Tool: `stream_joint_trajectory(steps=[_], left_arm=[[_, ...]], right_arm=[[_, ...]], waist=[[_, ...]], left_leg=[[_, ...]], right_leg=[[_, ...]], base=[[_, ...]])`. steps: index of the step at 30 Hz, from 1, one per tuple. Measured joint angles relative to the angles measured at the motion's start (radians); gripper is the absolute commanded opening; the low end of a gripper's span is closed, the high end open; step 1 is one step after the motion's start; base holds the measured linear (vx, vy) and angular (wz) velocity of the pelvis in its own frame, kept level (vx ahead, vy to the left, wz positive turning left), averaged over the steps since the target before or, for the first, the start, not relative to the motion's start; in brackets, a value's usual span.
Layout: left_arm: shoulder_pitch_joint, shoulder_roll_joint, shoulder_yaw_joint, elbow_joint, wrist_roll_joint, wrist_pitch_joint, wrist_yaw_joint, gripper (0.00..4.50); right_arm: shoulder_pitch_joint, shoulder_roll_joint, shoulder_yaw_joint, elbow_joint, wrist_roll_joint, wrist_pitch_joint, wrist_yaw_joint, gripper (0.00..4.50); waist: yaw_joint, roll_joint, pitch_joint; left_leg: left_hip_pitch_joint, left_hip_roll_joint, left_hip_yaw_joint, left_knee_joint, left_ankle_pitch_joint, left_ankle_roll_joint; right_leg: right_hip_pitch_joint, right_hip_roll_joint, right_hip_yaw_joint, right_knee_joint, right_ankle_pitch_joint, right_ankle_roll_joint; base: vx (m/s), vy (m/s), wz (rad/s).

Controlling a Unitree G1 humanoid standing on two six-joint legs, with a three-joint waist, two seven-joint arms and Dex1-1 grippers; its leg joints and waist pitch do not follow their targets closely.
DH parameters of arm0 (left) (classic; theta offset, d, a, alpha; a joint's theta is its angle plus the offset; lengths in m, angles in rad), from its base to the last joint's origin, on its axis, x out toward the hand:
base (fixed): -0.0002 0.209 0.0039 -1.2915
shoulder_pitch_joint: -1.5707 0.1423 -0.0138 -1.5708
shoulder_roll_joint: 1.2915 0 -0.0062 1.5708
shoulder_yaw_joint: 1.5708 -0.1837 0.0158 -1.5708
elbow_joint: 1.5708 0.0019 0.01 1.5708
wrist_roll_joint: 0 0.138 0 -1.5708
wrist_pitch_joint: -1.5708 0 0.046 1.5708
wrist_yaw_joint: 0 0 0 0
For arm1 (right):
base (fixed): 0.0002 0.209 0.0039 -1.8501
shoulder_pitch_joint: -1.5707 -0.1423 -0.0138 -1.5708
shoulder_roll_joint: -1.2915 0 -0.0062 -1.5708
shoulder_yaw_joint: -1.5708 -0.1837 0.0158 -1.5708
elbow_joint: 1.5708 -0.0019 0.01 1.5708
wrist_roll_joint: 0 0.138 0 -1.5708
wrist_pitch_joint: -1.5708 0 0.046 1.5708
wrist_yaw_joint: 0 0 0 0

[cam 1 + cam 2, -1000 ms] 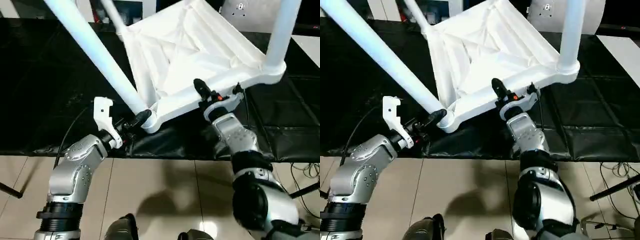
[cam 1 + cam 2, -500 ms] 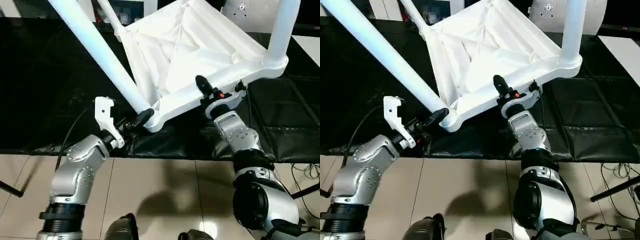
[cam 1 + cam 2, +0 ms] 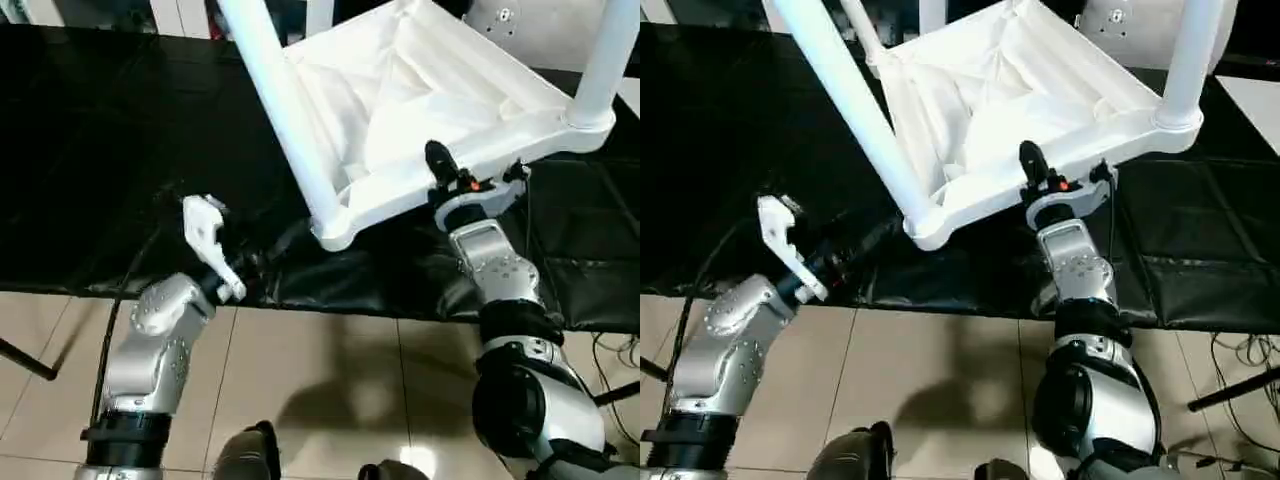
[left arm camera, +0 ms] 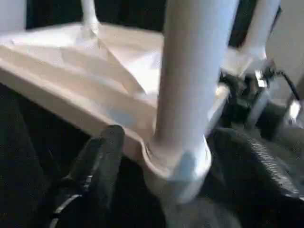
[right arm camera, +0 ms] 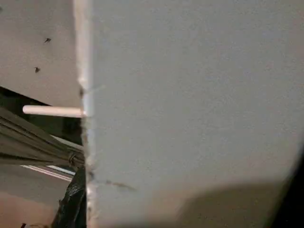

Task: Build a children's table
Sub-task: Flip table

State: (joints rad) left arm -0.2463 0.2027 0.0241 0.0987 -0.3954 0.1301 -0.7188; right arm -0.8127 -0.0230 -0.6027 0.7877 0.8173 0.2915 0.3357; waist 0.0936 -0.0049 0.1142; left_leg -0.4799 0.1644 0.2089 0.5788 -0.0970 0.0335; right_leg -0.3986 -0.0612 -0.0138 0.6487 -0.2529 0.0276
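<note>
You've got one children's table [image 3: 430,100] upside down on the black work table [image 3: 90,120], ribbed underside up, tilted, near edge twd the robot. Legs: 3 are in view, all standing up from corner sockets. Leg 1 [image 3: 280,100] rises from the near-left corner socket [image 3: 335,225], leg 2 [image 3: 610,55] from the near-right corner, leg 3 [image 3: 862,30] from the far-left corner; the far-right corner is cut off by the frame edge. Your right gripper [image 3: 455,185] sits on the tabletop's near rim, one black finger [image 3: 438,160] lying over the rim's top, so it's clamped on the table edge; the right wrist view shows a flat white surface close up. Your left gripper [image 3: 865,245] is just left of the near-left socket, held well above the black cover; in the left wrist view its two fingers [image 4: 102,156] stand spread w/ the socket and leg base btwn them, a gap on either side, not gripping. Vs. 1 s ago: the left gripper was pinched at that socket, now it's off it and wider. Leg 1 stands steeper than before, and the table has shifted right in the picture. Right gripper is on the same rim spot. Tile floor [image 3: 330,390] below, near the table edge.
</note>
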Motion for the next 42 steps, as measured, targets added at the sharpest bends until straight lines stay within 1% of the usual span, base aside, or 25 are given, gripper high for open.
stream_joint_trajectory(steps=[1, 3, 5, 7, 8, 10, 12, 13, 16, 17, 19, 21, 23, 26, 27, 29, 31, 33, 36, 37, 39, 40, 42], left_arm=[[0.008, 0.004, -0.003, 0.003, 0.0, 0.0, -0.007, 3.77], [0.043, 0.045, -0.029, -0.032, 0.001, 0.006, -0.047, 4.01], [0.058, 0.068, -0.042, -0.066, 0.001, 0.023, -0.075, 4.11], [0.063, 0.085, -0.05, -0.107, -0.001, 0.05, -0.085, 4.31], [0.071, 0.106, -0.063, -0.155, -0.004, 0.083, -0.089, 4.47], [0.077, 0.131, -0.078, -0.223, -0.012, 0.138, -0.092, 4.5], [0.059, 0.144, -0.084, -0.278, -0.028, 0.192, -0.085, 4.5], [0.032, 0.15, -0.087, -0.301, -0.034, 0.22, -0.076, 4.5], [-0.017, 0.165, -0.089, -0.353, -0.043, 0.266, -0.058, 4.5], [-0.036, 0.166, -0.089, -0.364, -0.043, 0.285, -0.049, 4.5], [-0.055, 0.171, -0.089, -0.378, -0.043, 0.319, -0.03, 4.5], [-0.095, 0.18, -0.087, -0.388, -0.042, 0.361, -0.001, 4.5], [-0.147, 0.187, -0.072, -0.396, -0.041, 0.393, 0.03, 4.5], [-0.174, 0.199, -0.062, -0.412, -0.034, 0.403, 0.049, 4.5], [-0.184, 0.211, -0.064, -0.41, -0.022, 0.405, 0.05, 4.5], [-0.228, 0.237, -0.059, -0.401, 0.002, 0.408, 0.062, 4.5], [-0.26, 0.244, -0.05, -0.401, 0.019, 0.405, 0.075, 4.5], [-0.277, 0.248, -0.047, -0.401, 0.031, 0.401, 0.083, 4.5], [-0.279, 0.255, -0.049, -0.396, 0.053, 0.396, 0.094, 4.5], [-0.286, 0.263, -0.057, -0.392, 0.072, 0.39, 0.099, 4.5], [-0.344, 0.281, -0.072, -0.359, 0.126, 0.369, 0.123, 4.5], [-0.379, 0.287, -0.072, -0.347, 0.143, 0.359, 0.132, 4.5], [-0.446, 0.299, -0.072, -0.338, 0.175, 0.325, 0.139, 4.5]], right_arm=[[0.0, -0.001, 0.001, 0.0, -0.005, -0.006, -0.001, 1.93], [0.0, -0.011, 0.021, -0.009, -0.039, -0.027, -0.018, 1.93], [0.0, -0.036, 0.038, -0.042, -0.074, -0.042, -0.037, 1.93], [-0.001, -0.06, 0.066, -0.071, -0.112, -0.062, -0.056, 1.93], [-0.004, -0.084, 0.095, -0.092, -0.152, -0.067, -0.079, 1.93], [-0.01, -0.127, 0.142, -0.129, -0.212, -0.068, -0.111, 1.93], [-0.023, -0.163, 0.187, -0.172, -0.287, -0.067, -0.155, 1.93], [-0.026, -0.178, 0.213, -0.195, -0.331, -0.066, -0.185, 1.93], [-0.036, -0.191, 0.255, -0.222, -0.401, -0.052, -0.235, 1.92], [-0.035, -0.195, 0.266, -0.228, -0.42, -0.04, -0.251, 1.92], [-0.035, -0.204, 0.283, -0.253, -0.434, -0.008, -0.289, 1.92], [-0.036, -0.226, 0.301, -0.288, -0.444, 0.053, -0.327, 1.92], [-0.043, -0.246, 0.328, -0.325, -0.478, 0.113, -0.354, 1.92], [-0.044, -0.268, 0.361, -0.357, -0.525, 0.161, -0.356, 1.92], [-0.044, -0.279, 0.381, -0.371, -0.542, 0.183, -0.35, 1.92], [-0.045, -0.311, 0.444, -0.42, -0.586, 0.242, -0.342, 1.92], [-0.053, -0.323, 0.484, -0.445, -0.605, 0.275, -0.337, 1.92], [-0.056, -0.312, 0.501, -0.466, -0.605, 0.296, -0.339, 1.92], [-0.058, -0.309, 0.511, -0.474, -0.609, 0.313, -0.344, 1.92], [-0.061, -0.308, 0.514, -0.482, -0.616, 0.333, -0.35, 2.26], [-0.065, -0.303, 0.517, -0.51, -0.624, 0.383, -0.351, 2.26], [-0.064, -0.299, 0.525, -0.516, -0.63, 0.391, -0.351, 2.68], [-0.049, -0.3, 0.557, -0.533, -0.653, 0.408, -0.348, 2.7]], waist=[[0.0, 0.0, 0.0], [0.002, 0.003, 0.002], [0.011, 0.009, 0.005], [0.018, 0.009, 0.005], [0.019, 0.009, 0.005], [0.02, 0.009, 0.005], [0.019, 0.008, 0.005], [0.02, 0.006, 0.005], [0.016, 0.003, 0.005], [0.015, 0.002, 0.006], [0.014, 0.001, 0.006], [0.014, 0.001, 0.006], [0.011, 0.001, 0.006], [0.001, -0.002, 0.005], [-0.002, -0.003, 0.006], [-0.007, -0.004, 0.007], [-0.01, -0.005, 0.006], [-0.014, -0.005, 0.006], [-0.016, -0.006, 0.006], [-0.017, -0.006, 0.007], [-0.016, -0.009, 0.007], [-0.015, -0.012, 0.007], [-0.015, -0.013, 0.007]], left_leg=[[0.0, 0.0, 0.0, 0.0, 0.0, 0.0], [0.0, 0.0, 0.0, 0.0, 0.0, -0.002], [0.0, 0.0, 0.004, -0.002, 0.003, -0.002], [0.001, 0.0, 0.01, -0.005, 0.004, -0.002], [0.003, 0.0, 0.015, -0.006, 0.005, -0.002], [0.005, -0.002, 0.02, -0.008, 0.005, -0.002], [0.009, -0.003, 0.022, -0.009, 0.005, -0.003], [0.009, -0.003, 0.022, -0.009, 0.005, -0.003], [0.009, -0.004, 0.022, -0.009, 0.005, -0.004], [0.009, -0.005, 0.023, -0.009, 0.005, -0.004], [0.009, -0.006, 0.023, -0.009, 0.005, -0.004], [0.008, -0.007, 0.023, -0.009, 0.005, -0.004], [0.009, -0.007, 0.023, -0.009, 0.006, -0.004], [0.008, -0.007, 0.023, -0.008, 0.006, -0.004], [0.007, -0.007, 0.023, -0.009, 0.006, -0.004], [0.006, -0.007, 0.023, -0.009, 0.007, -0.006], [0.007, -0.007, 0.023, -0.009, 0.007, -0.006], [0.007, -0.007, 0.023, -0.009, 0.007, -0.006], [0.007, -0.007, 0.023, -0.008, 0.007, -0.006], [0.006, -0.007, 0.023, -0.008, 0.007, -0.006], [0.007, -0.005, 0.023, -0.008, 0.007, -0.006], [0.007, -0.005, 0.022, -0.008, 0.008, -0.007], [0.01, -0.005, 0.022, -0.008, 0.008, -0.008]], right_leg=[[0.0, 0.0, 0.0, 0.0, 0.001, 0.0], [-0.001, 0.0, 0.0, 0.0, 0.003, 0.0], [-0.001, -0.003, 0.0, 0.0, 0.005, 0.001], [-0.001, -0.006, 0.0, 0.0, 0.007, 0.001], [-0.001, -0.008, 0.0, 0.0, 0.008, 0.003], [-0.001, -0.013, 0.0, 0.0, 0.009, 0.005], [-0.003, -0.016, 0.001, -0.001, 0.01, 0.007], [-0.003, -0.016, 0.001, -0.001, 0.01, 0.008], [-0.004, -0.018, 0.001, -0.003, 0.011, 0.018], [-0.004, -0.019, 0.002, -0.003, 0.013, 0.021], [-0.005, -0.02, 0.002, -0.003, 0.014, 0.022], [-0.005, -0.02, 0.002, -0.002, 0.016, 0.024], [-0.005, -0.021, 0.002, -0.002, 0.017, 0.025], [-0.004, -0.021, 0.003, -0.003, 0.018, 0.027], [-0.003, -0.02, 0.003, -0.003, 0.018, 0.027], [-0.002, -0.02, 0.005, -0.002, 0.019, 0.029], [-0.002, -0.019, 0.006, -0.002, 0.019, 0.029], [-0.002, -0.018, 0.007, -0.002, 0.019, 0.029], [-0.003, -0.018, 0.008, -0.002, 0.019, 0.029], [-0.003, -0.018, 0.008, -0.002, 0.019, 0.029], [-0.003, -0.017, 0.007, -0.002, 0.019, 0.029], [-0.003, -0.016, 0.007, -0.002, 0.019, 0.029], [-0.004, -0.016, 0.008, -0.003, 0.019, 0.029]], base=[[0.0, 0.0, 0.0], [0.0, 0.0, 0.0], [0.0, 0.0, 0.0], [0.0, 0.0, 0.0], [0.0, 0.0, 0.0], [0.0, 0.0, 0.0], [-0.027, 0.014, 0.03], [0.0, 0.0, 0.0], [0.0, 0.0, 0.0], [0.0, 0.0, 0.0], [0.0, 0.0, 0.0], [0.0, 0.0, 0.0], [0.0, 0.0, 0.0], [0.0, 0.0, 0.0], [0.0, 0.0, 0.0], [0.0, 0.0, 0.0], [0.0, 0.0, 0.0], [0.0, 0.0, 0.0], [0.0, 0.0, 0.0], [0.0, 0.0, 0.0], [0.0, 0.0, 0.0], [0.0, 0.0, 0.0], [0.0, 0.0, 0.0]])
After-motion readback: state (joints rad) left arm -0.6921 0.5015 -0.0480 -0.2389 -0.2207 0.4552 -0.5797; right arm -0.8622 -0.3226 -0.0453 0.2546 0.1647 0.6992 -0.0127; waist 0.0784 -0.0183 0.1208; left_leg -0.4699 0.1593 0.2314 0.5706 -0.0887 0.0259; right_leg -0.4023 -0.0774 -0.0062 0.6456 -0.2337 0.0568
